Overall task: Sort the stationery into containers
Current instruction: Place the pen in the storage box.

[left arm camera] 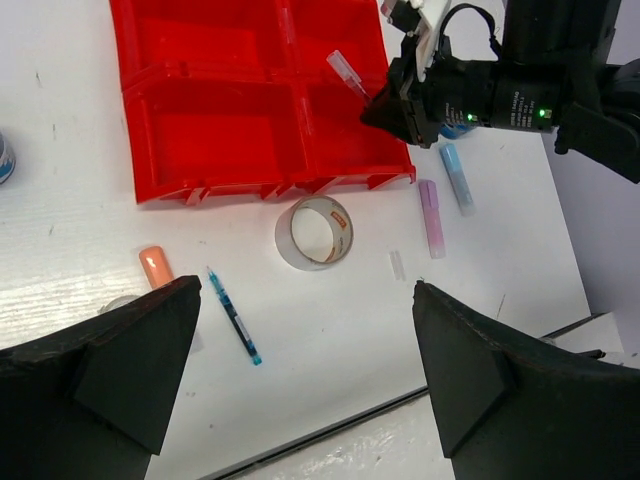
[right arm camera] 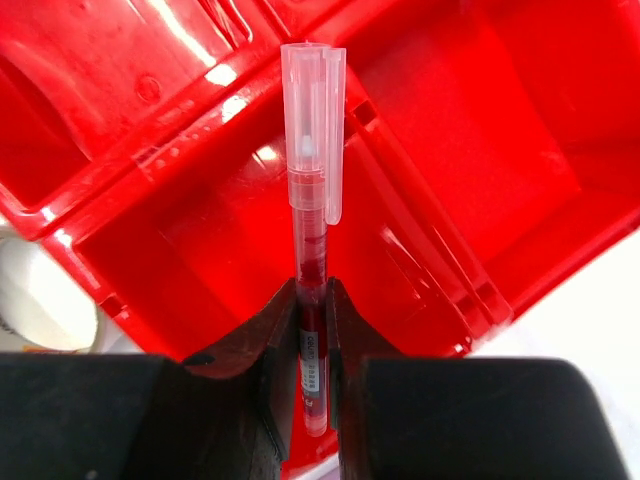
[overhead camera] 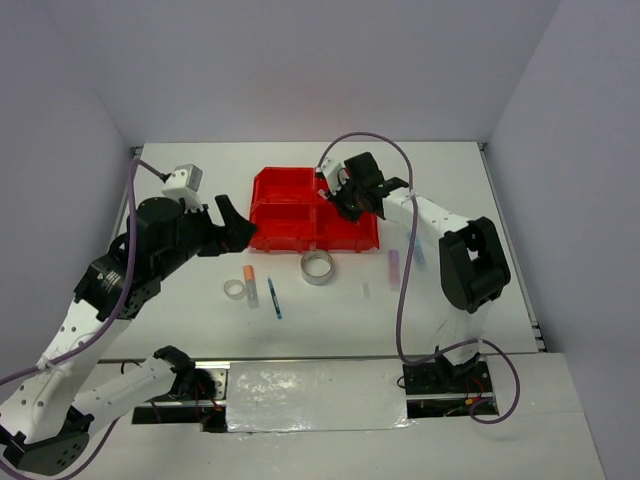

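Landmark: bright red plastic tray, four rectangular compartments in a two-by-two grid, flat on the white table

Right gripper: above the tray's right half. Jaws nearly closed, clamping a thin pen with red ink and a clear plastic cap. Grip is on the barrel; the capped end sticks out past the fingertips. In the right wrist view the cap lies across a dividing wall between compartments; which compartment sits under it, cannot tell. The pen is clear of the tray floor.

Left gripper: just beside the tray's left near corner, off the tray. Jaws spread wide, nothing between them. Both black fingers frame the lower part of the left wrist view.

Items on the table, all outside the tray:
- silvery-grey tape ring, lying flat, just off the middle of the tray's near edge, not touching it
- orange stub, beyond the tray's near left corner
- small clear tape ring, just past the orange stub, farther from the tray
- thin blue pen, between stub and silvery ring, farther from the tray than either
- pale pink flat stick and pale blue flat stick, side by side, off the tray's near right corner
- tiny clear piece, near the pink stick, on the side away from the tray
- blue-patterned round roll, left of the tray, only its edge visible
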`<state>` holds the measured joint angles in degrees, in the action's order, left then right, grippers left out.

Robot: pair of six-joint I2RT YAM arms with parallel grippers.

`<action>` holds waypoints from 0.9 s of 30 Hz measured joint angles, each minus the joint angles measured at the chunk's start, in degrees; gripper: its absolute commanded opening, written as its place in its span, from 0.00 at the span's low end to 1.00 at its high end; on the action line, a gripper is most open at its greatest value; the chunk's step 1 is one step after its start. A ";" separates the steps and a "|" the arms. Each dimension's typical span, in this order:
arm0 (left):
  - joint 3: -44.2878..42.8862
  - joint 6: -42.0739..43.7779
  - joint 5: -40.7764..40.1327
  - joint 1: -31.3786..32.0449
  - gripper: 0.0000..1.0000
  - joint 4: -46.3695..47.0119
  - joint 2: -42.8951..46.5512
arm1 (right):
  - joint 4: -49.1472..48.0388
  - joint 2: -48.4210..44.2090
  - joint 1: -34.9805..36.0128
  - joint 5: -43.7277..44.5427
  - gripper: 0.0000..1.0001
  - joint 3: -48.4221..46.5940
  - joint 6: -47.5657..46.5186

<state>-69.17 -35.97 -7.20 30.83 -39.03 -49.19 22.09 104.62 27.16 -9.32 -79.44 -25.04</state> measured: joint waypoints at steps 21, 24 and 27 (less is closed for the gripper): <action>3.91 -3.82 -2.99 0.00 0.99 -5.70 -1.88 | -0.24 -1.27 -0.39 1.86 0.85 0.31 7.63; 3.91 -5.42 -2.97 0.00 0.99 -7.02 -4.35 | -0.31 -6.69 -0.55 3.96 1.00 0.26 13.20; 5.11 -8.61 -2.97 0.61 0.99 -7.30 -7.43 | -0.55 -14.97 -0.61 7.76 1.00 -0.02 21.70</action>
<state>-64.05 -44.58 -10.17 31.44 -46.33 -56.62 21.54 89.65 26.55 -1.56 -79.46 -3.33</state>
